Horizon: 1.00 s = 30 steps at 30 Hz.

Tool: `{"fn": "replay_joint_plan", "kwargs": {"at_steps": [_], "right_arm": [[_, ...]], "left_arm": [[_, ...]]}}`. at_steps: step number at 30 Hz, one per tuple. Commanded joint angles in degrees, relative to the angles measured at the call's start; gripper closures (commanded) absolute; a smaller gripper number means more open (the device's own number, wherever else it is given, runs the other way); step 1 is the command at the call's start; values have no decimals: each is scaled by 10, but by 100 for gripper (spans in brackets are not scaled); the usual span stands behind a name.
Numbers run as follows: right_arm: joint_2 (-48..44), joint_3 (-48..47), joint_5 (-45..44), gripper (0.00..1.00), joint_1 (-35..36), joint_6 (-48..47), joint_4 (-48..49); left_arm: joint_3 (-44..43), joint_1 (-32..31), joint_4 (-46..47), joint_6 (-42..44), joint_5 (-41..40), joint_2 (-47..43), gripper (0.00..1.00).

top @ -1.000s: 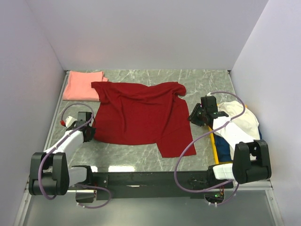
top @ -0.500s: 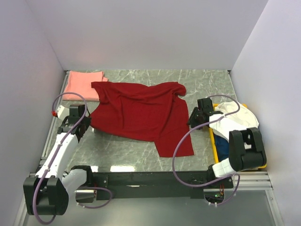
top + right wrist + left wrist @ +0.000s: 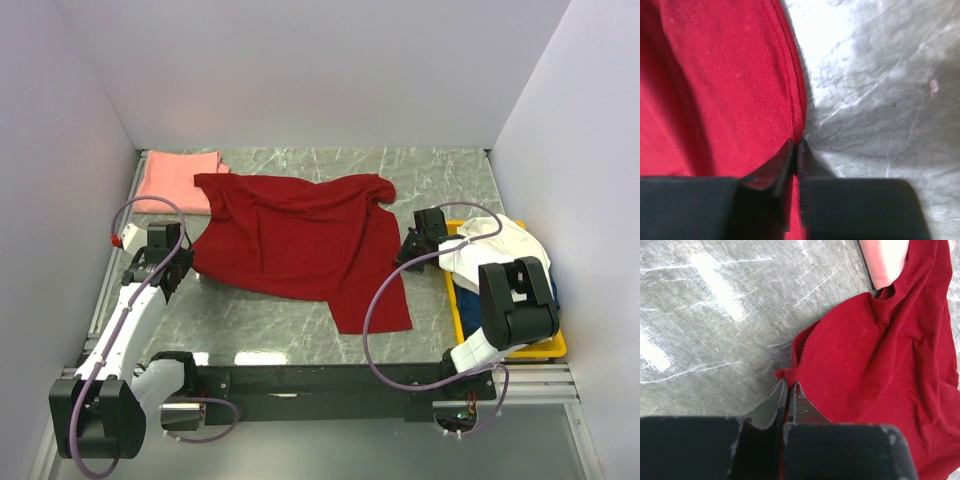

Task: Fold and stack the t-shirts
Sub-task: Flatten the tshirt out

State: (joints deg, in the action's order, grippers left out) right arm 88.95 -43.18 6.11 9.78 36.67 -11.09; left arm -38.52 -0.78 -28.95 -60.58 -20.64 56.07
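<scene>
The deep red t-shirt (image 3: pixel 300 240) lies spread and rumpled on the marble table (image 3: pixel 260 320). My left gripper (image 3: pixel 186 262) is shut on its left hem corner; in the left wrist view the red cloth (image 3: pixel 880 370) bunches between my closed jaws (image 3: pixel 789 385). My right gripper (image 3: pixel 405 252) is shut on the shirt's right edge, the red hem (image 3: pixel 740 75) pinched at the jaw tips (image 3: pixel 796 144). The salmon pink t-shirt (image 3: pixel 176 181) lies folded at the far left, partly under the red one. The cream white t-shirt (image 3: pixel 500 255) is heaped on the yellow tray (image 3: pixel 540 347).
The yellow tray sits at the right edge with a dark blue cloth (image 3: pixel 478 315) under the white shirt. White walls close in the table on three sides. The arm bases and a black rail (image 3: pixel 320 385) run along the near edge.
My left gripper moved back and lifted the shirt's left hem corner, pulling the near edge away from the front. My right gripper shifted a little nearer, holding the right edge.
</scene>
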Motion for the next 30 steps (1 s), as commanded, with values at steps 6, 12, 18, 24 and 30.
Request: {"fn": "replay_joint_plan", "kwargs": {"at_steps": [6, 12, 18, 24, 30], "right_arm": [[-115, -37, -5, 100, 7, 8, -68], [-274, -150, -39, 100, -2, 10, -188], [-358, -331, -60, 100, -5, 17, -289], [-386, -528, -82, 100, -5, 15, -360], [-386, -649, -80, 100, -5, 6, -381]], "left_arm": [[-75, 2, -7, 60, -6, -14, 99], [-166, 2, -28, 101, -13, -54, 99], [-317, 2, -54, 138, 2, -66, 99], [-483, 2, -75, 163, 25, -71, 99], [-540, 1, -44, 165, 44, -92, 100]]}}
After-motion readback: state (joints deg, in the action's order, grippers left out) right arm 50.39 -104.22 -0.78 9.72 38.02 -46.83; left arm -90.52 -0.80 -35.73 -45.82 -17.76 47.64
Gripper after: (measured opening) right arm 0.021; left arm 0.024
